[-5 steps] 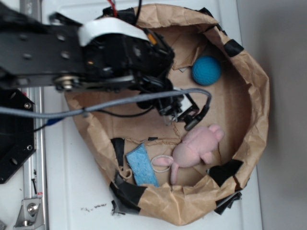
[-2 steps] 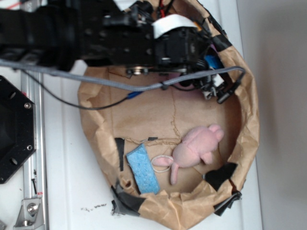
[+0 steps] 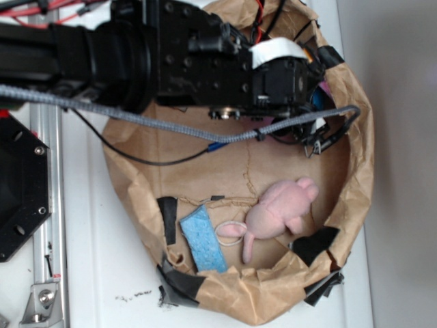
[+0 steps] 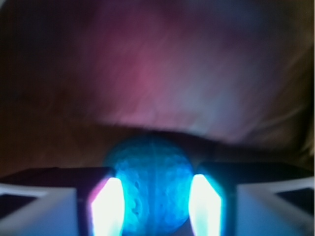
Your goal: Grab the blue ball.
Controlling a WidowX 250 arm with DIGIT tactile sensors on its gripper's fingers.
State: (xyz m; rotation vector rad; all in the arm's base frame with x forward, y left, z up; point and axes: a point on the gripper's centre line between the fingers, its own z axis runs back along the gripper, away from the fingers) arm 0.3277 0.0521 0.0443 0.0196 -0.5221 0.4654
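— Brown paper walls ring the bowl (image 3: 355, 137) on the white bench (image 3: 89, 273), with the arm (image 3: 136, 55) stretched across its upper half. Where is the ball?

— Under the claw (image 3: 311, 113), at the bowl's upper right. From outside only a sliver of blue shows past the black housing. In the wrist view the ball (image 4: 150, 184) sits squarely between the two fingers (image 4: 106, 206).

— Is it gripped?

— Hard to call. The fingers flank it closely on both sides, glowing edges just at its surface, but the frame is too blurred to say whether they press it. I cannot tell if the claw has closed.

— Why so low and centred?

— Probably so both pads meet the ball across its middle; a dimpled sphere could squirt out otherwise.

— Anything nearby?

— A pink plush (image 3: 283, 208) and a sponge (image 3: 203, 239) lie at the bowl's lower edge, side by side.
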